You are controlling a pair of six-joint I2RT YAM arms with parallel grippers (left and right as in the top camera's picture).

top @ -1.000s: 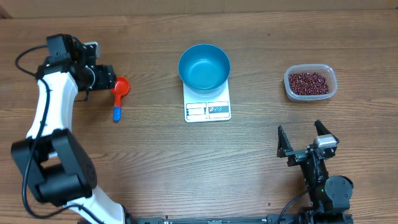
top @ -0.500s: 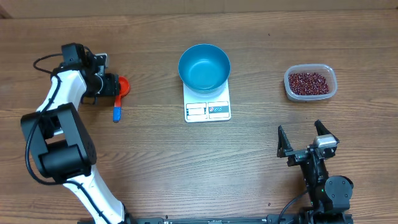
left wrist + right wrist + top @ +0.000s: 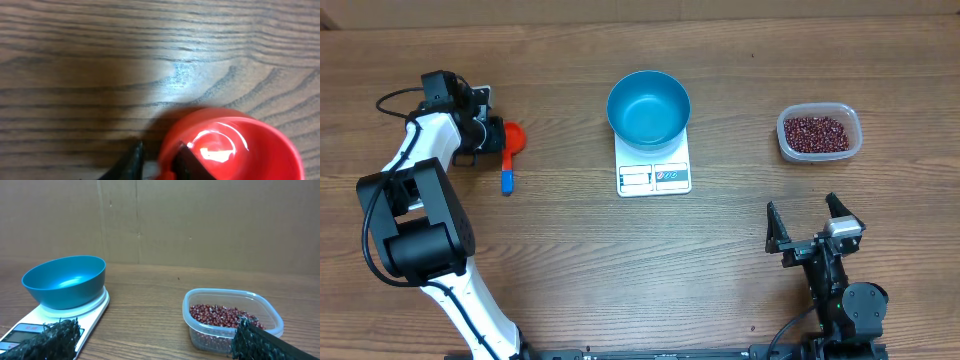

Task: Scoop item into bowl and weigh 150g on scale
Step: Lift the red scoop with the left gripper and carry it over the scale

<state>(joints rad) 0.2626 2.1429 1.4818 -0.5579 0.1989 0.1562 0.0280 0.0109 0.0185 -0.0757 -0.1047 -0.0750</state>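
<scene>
On the brown wooden table [image 3: 570,260], the round blue plastic bowl [image 3: 648,108] sits on the flat white scale [image 3: 655,176], well right of our left gripper [image 3: 498,138]. The clear tub [image 3: 783,135] of red-brown beans [image 3: 815,132] lies just ahead of our right gripper [image 3: 805,215], which is wide open and empty. Our left fingers [image 3: 134,159], nearly together, pinch the red plastic scoop [image 3: 235,145] by its rim. Its blue handle [image 3: 507,180] runs back toward us, and the wrist view cuts it off.

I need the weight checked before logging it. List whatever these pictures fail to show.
Readout on the scale: too small to read in the overhead view; in the right wrist view the right jaws partly cover the display.
Grip of the left jaws on the scoop: in the left wrist view it is blurred and cut off by the bottom edge, so contact is unclear.
Scoop handle: out of frame in the left wrist view.
</scene>
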